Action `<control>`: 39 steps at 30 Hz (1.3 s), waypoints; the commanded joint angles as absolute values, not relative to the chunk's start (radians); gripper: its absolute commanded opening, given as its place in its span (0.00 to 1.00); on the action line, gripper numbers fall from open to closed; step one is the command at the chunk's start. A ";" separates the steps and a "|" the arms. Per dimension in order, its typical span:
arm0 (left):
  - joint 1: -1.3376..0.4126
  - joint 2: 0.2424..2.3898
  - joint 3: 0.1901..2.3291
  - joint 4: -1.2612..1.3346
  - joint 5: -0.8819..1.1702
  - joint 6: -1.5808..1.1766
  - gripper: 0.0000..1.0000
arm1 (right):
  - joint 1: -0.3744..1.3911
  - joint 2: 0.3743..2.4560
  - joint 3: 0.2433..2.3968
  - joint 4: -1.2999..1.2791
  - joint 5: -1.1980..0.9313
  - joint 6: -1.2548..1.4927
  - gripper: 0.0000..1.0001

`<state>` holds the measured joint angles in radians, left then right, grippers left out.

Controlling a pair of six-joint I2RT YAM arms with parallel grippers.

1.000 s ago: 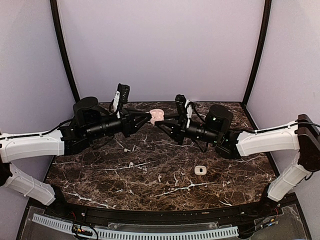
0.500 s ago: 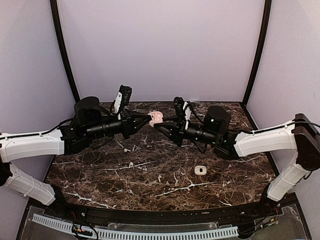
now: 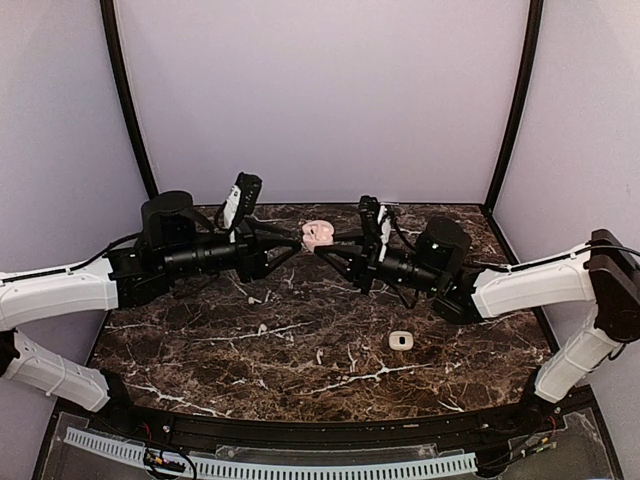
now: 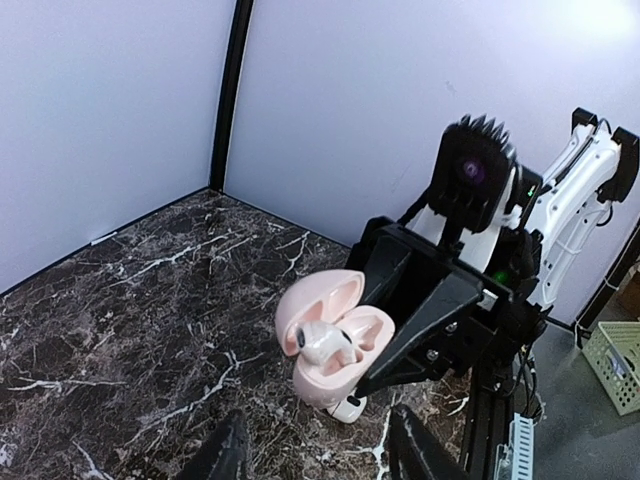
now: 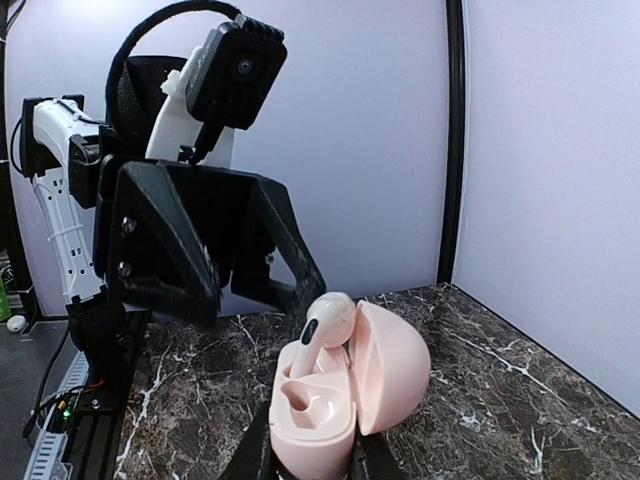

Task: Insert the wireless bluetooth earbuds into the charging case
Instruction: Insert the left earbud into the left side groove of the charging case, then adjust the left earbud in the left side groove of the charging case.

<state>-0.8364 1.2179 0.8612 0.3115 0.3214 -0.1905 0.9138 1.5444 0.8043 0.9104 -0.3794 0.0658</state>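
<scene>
The right claw is clamped on the base of the pink charging case. It holds the case up above the counter at 12 o'clock, lid swung back, so the wells face the other arm. One earbud stands stem-down in a well and does not look fully seated. The left claw faces it from 9 o'clock, fingers apart and empty. A small white case lies at 4 o'clock.
</scene>
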 commanded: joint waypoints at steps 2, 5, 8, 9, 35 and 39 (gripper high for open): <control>-0.841 1.122 0.863 0.298 0.302 -0.188 0.48 | 0.871 1.500 0.722 1.101 -0.518 0.102 0.00; -0.840 1.144 0.898 0.245 0.297 -0.193 0.43 | 0.872 1.494 0.716 1.094 -0.564 0.073 0.00; -0.841 1.171 0.958 0.181 0.229 -0.192 0.33 | 0.871 1.473 0.708 1.067 -0.583 0.026 0.00; -0.841 1.181 0.967 0.156 0.217 -0.192 0.32 | 0.871 1.465 0.706 1.057 -0.586 0.016 0.00; -0.892 1.255 1.048 0.102 0.278 -0.133 0.22 | 0.876 1.507 0.762 0.963 -0.583 0.018 0.00; -0.905 1.258 1.050 0.092 0.275 -0.117 0.21 | 0.876 1.511 0.766 0.961 -0.574 0.020 0.00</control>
<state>-0.8909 1.2621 1.0157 0.1101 0.2607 -0.1444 0.8715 1.4963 0.7383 0.9390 -0.5827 0.0166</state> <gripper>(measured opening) 0.214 0.184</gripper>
